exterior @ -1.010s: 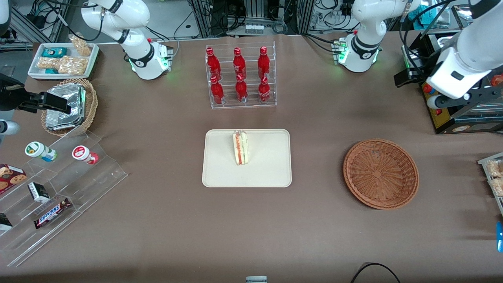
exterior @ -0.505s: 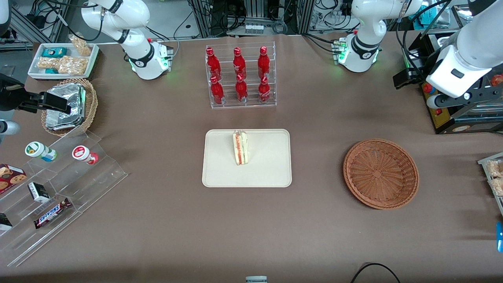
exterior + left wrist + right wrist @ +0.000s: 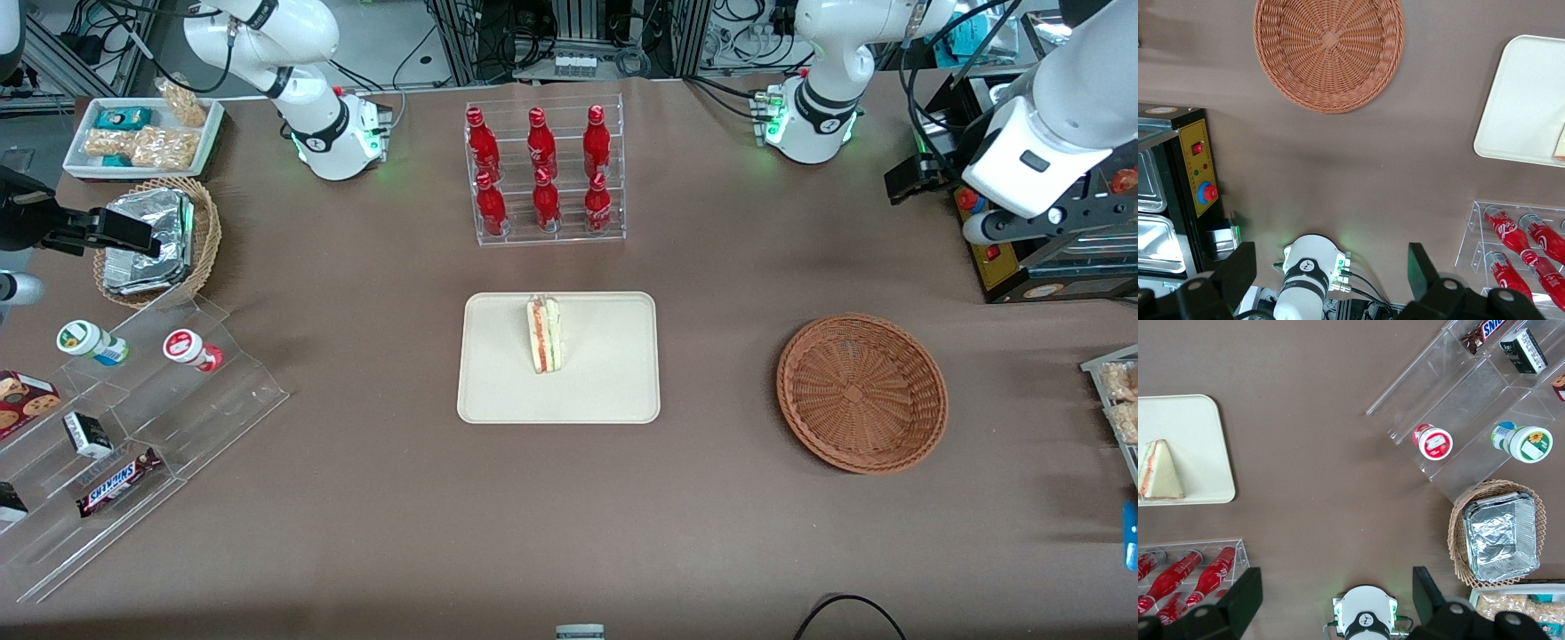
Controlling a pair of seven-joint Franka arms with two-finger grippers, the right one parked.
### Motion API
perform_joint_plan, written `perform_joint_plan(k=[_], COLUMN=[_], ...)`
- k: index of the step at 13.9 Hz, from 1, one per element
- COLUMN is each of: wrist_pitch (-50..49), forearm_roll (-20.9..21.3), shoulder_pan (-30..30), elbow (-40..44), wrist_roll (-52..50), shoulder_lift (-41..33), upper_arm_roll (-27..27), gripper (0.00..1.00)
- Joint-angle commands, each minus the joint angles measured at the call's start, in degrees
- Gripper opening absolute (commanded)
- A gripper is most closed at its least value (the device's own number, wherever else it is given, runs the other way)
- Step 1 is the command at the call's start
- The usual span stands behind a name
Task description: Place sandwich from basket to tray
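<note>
Small triangular white-bread sandwich [image 3: 544, 334] stands on the cream rectangular tray [image 3: 613, 391], well away from the gripper [image 3: 1328, 277]. Reddish-brown round wicker basket [image 3: 861, 392] below it, empty. Judgement: placing done; best to retreat high and clear. Fingers [image 3: 1238, 270] spread wide, holding nothing; arm raised at the working end.

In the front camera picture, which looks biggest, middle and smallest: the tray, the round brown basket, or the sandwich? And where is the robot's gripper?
1. tray
2. basket, a little smaller
3. sandwich, smallest by far, on the tray

The gripper is open, high above the table near the working arm's end.
</note>
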Motion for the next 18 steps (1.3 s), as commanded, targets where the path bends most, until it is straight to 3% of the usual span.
perform_joint_plan(k=[1, 4, 18], wrist_pitch=[0.0, 5.5, 5.6], forearm_roll=[-0.5, -0.5, -0.5], shoulder_pan=[-0.5, -0.8, -1.0], elbow=[-0.4, -5.2, -3.2], wrist_roll=[0.1, 0.1, 0.1], shoulder_lift=[-1.8, -4.3, -2.9], upper_arm_roll=[1.1, 1.0, 0.8], gripper=[1.00, 1.00, 1.00])
